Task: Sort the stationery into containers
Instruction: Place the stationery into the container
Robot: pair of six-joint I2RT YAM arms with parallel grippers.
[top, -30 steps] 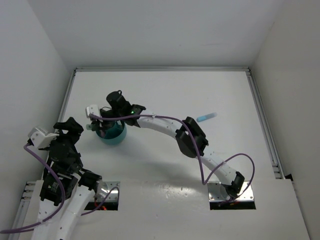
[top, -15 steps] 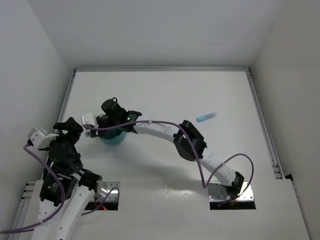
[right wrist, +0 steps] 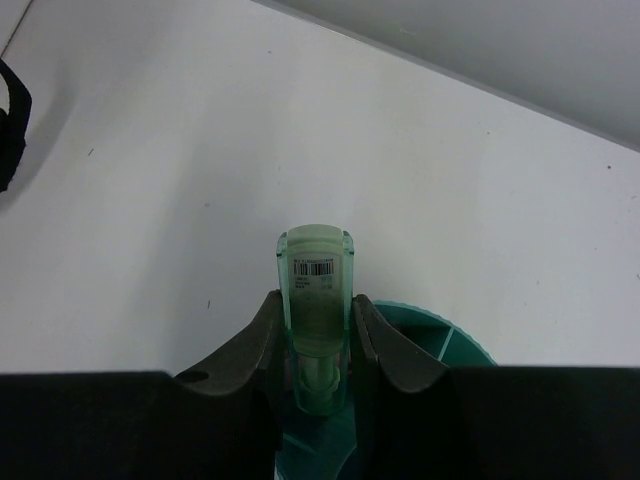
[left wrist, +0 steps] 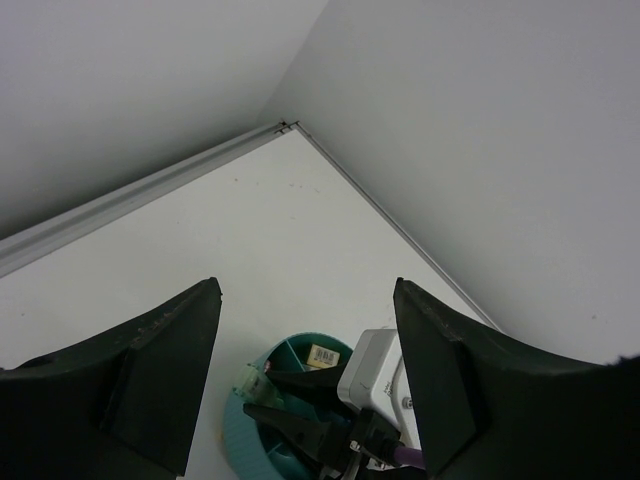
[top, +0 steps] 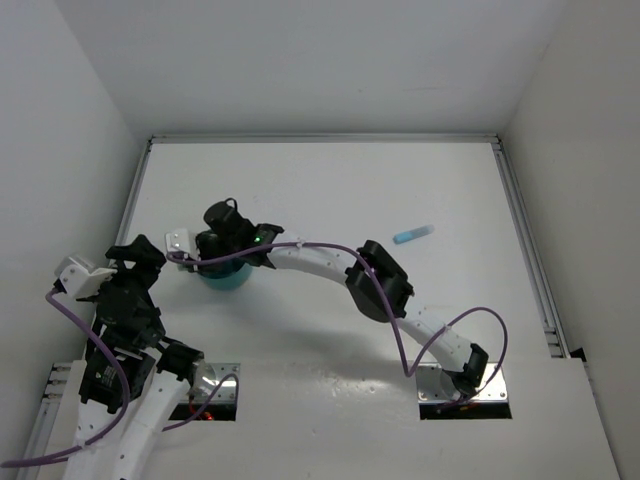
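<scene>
- The right gripper (right wrist: 318, 335) is clenching a pale green marker (right wrist: 318, 285) between its fingers. The marker's barcoded end is pointing toward 12 o'clock in the wrist view, and its lower end is fading into the shadow between the jaws.
- The teal cup (right wrist: 445, 328) is peeking out at 4 o'clock of the marker, mostly cut off by the gripper body.
- From above, the right wrist is hiding much of the cup, which is sitting toward 9 o'clock on the table (top: 330, 190). The marker is not showing there.
- The left gripper (left wrist: 305, 295) is hanging released and empty at 9 o'clock of the cup.
- A yellow-labelled piece (left wrist: 322, 354) is lying inside the cup, too small to name.
- A blue-capped tube (top: 413, 234) is lying at 3 o'clock, well apart.
</scene>
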